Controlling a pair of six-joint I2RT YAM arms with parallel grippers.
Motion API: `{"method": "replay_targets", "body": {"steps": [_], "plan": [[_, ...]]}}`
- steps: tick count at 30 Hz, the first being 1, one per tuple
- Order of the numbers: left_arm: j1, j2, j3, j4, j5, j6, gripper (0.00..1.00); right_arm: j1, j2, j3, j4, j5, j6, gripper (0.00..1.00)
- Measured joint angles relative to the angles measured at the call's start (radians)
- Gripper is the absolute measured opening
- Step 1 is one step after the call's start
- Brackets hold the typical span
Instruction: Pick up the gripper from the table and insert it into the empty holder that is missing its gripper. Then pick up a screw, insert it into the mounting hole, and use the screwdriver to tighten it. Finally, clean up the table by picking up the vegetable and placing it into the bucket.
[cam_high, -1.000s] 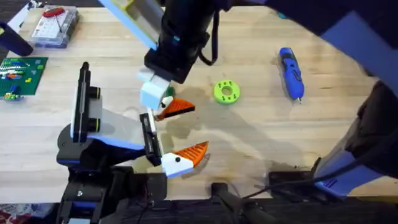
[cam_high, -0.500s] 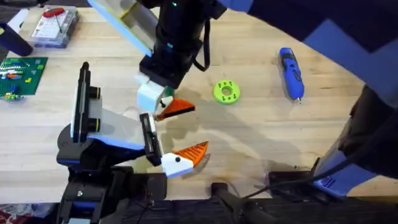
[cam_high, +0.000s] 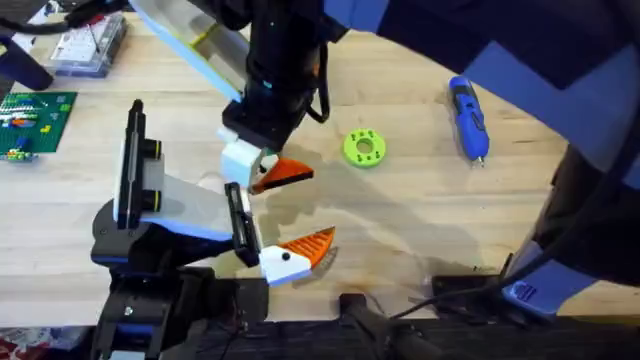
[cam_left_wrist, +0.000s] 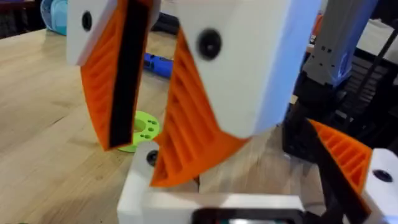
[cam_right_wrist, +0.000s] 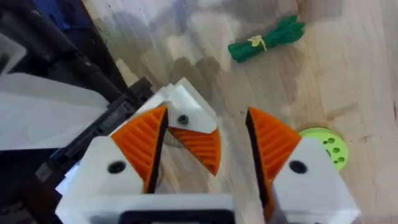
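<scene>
The deep orange gripper (cam_high: 285, 174) is fitted to the holder, above the table (cam_high: 420, 210). The holder is my left gripper's body on a black stand. It stands open with two orange fingers (cam_high: 312, 245) fitted. My right gripper (cam_high: 248, 160) reaches across from above and is open. Its pads straddle the orange gripper (cam_right_wrist: 200, 146), which is nearer one pad (cam_right_wrist: 146, 146). The vegetable (cam_right_wrist: 267, 38) lies just beyond. The screwdriver (cam_high: 467, 118) rests at the far right. The bucket and a screw are out of view.
A lime-green disc (cam_high: 363, 148) sits between the orange gripper and the screwdriver. A green circuit board (cam_high: 35, 120) and a clear parts box (cam_high: 85, 40) with a red-handled tool lie at the far left. My right arm hangs large over the right side.
My right arm has shifted slightly left and settled lower over the orange gripper. The orange gripper, the holder and the screwdriver have not moved.
</scene>
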Motion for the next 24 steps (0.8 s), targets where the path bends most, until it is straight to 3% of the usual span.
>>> {"method": "replay_targets", "body": {"steps": [6, 20, 24], "plan": [[0.000, 0.000, 0.000, 0.000, 0.000, 0.000, 0.989, 0.011, 0.000, 0.000, 0.000, 0.000, 0.004, 0.725], [0.000, 0.000, 0.000, 0.000, 0.000, 0.000, 0.989, 0.014, 0.000, 0.000, 0.001, -0.007, 0.006, 0.500], [0.000, 0.000, 0.000, 0.000, 0.000, 0.000, 0.989, 0.014, 0.000, 0.000, 0.000, -0.026, 0.008, 0.487]]}}
